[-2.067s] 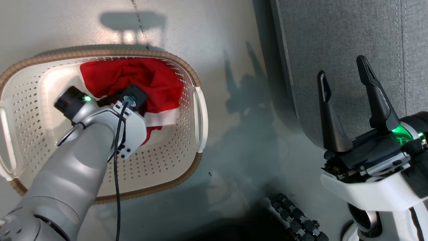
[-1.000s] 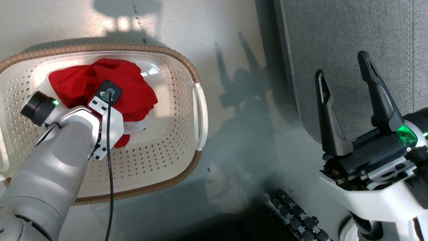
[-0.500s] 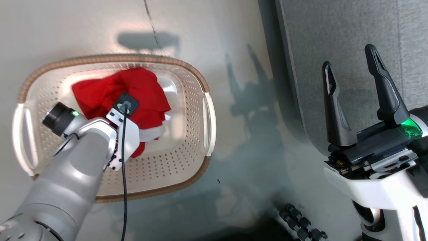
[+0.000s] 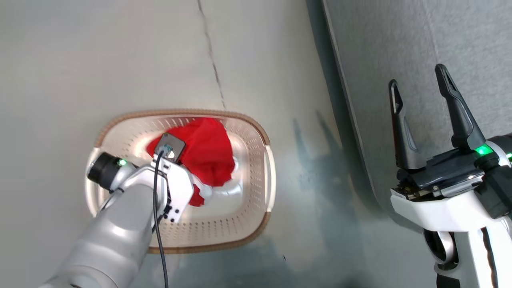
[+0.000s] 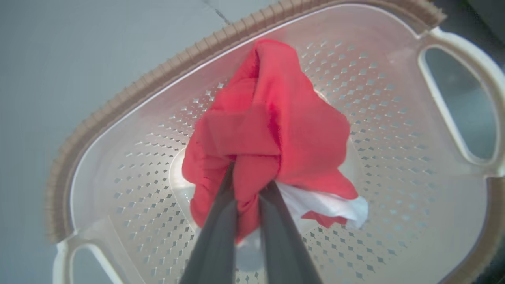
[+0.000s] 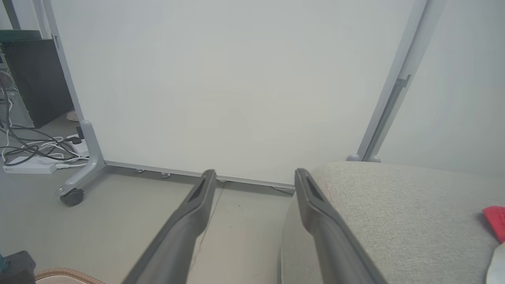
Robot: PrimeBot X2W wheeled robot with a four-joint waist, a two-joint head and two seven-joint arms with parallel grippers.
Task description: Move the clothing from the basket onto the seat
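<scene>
**Red bundle pinched over the basket**

Left tool [image 5: 250,179] is closed on a gathered fold of the soft bright red fabric clothing [image 5: 272,118], white trim band dangling. The bundle hangs bunched inside the cream perforated plastic basket [image 5: 158,85] with its brown woven-look rim, seemingly clear of the bottom. It is likely light and limp, apt to sag and catch the rim, so a thick fold is the best hold. Right tool [image 4: 417,74] is spread wide and empty, right of the basket over the large grey upholstered seat [image 4: 400,48]. The basket stands on a smooth pale grey floor [image 4: 100,60], with a white wheeled partition [image 6: 236,79] beyond.
</scene>
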